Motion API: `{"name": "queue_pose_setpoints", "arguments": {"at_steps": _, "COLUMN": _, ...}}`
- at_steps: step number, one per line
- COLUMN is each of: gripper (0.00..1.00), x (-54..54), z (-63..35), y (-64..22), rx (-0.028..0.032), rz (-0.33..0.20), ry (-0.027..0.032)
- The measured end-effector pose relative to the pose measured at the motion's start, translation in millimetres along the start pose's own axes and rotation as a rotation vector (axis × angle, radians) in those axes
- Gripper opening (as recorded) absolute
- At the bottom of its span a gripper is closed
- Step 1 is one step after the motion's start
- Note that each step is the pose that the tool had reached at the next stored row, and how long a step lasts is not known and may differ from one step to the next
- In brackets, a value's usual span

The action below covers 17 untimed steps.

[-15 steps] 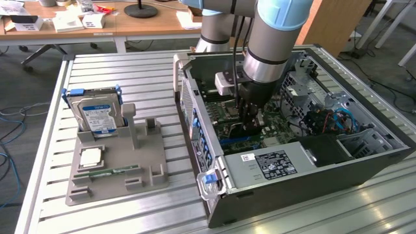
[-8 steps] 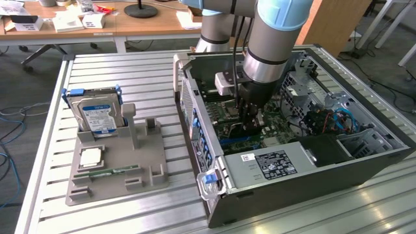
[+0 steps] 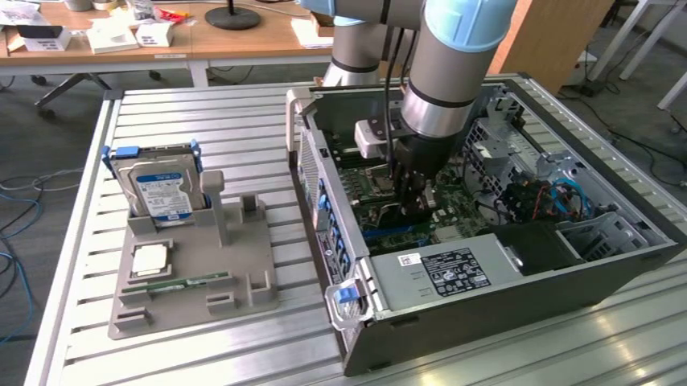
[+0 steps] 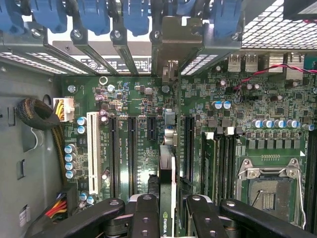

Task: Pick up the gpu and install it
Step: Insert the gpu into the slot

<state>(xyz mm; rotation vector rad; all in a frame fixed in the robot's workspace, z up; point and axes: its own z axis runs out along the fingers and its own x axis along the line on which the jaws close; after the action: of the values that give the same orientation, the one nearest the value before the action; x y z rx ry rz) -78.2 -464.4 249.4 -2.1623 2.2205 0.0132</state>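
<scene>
Black fingers point(image 4: 148, 213) grip the gpu point(image 4: 166, 198) over the motherboard point(image 4: 133, 99).

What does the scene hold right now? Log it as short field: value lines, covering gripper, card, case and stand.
gripper: shut on the gpu, lowered inside the computer case
gpu: held edge-on above the motherboard's expansion slots, bracket toward the rear slot covers
computer case: lying on its side, open
motherboard: CPU socket empty
hard drive: upright in the grey stand
grey stand: on the exterior view's left
</scene>
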Motion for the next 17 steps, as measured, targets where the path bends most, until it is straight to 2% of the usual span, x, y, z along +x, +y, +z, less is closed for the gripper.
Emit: {"name": "queue_pose_setpoints", "arguments": {"at_steps": 17, "gripper": 0.26, "x": 0.1, "z": 2.2, "y": 0.1, "rx": 0.0001, "rz": 0.0, "ry": -0.0001}}
